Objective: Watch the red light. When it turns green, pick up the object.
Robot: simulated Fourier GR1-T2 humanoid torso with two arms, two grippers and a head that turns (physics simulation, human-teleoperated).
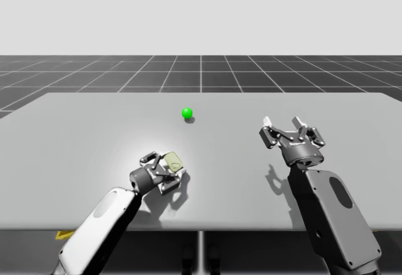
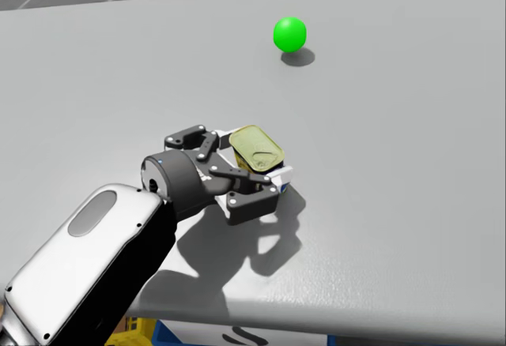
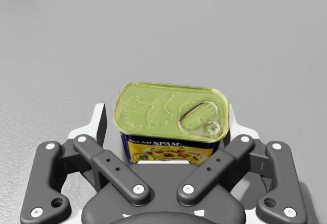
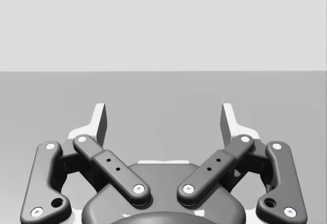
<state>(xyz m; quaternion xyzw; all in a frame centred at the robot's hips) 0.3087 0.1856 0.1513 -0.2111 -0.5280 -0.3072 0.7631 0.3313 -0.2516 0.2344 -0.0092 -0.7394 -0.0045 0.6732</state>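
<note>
The light (image 1: 187, 113) (image 2: 289, 34) is a green ball on the far middle of the grey table (image 1: 88, 130). A small rectangular can (image 1: 173, 161) (image 2: 257, 148) (image 3: 168, 114), with a yellow-green lid and blue sides, stands near the table's front left. My left gripper (image 1: 168, 168) (image 2: 254, 159) (image 3: 163, 124) is open around the can, one finger on each side, with a small gap showing at one finger. My right gripper (image 1: 284, 124) (image 4: 163, 119) is open and holds nothing, raised over the right part of the table.
The table's front edge (image 2: 332, 326) runs close below my left forearm. A dark gridded floor (image 1: 201, 74) lies beyond the far edge.
</note>
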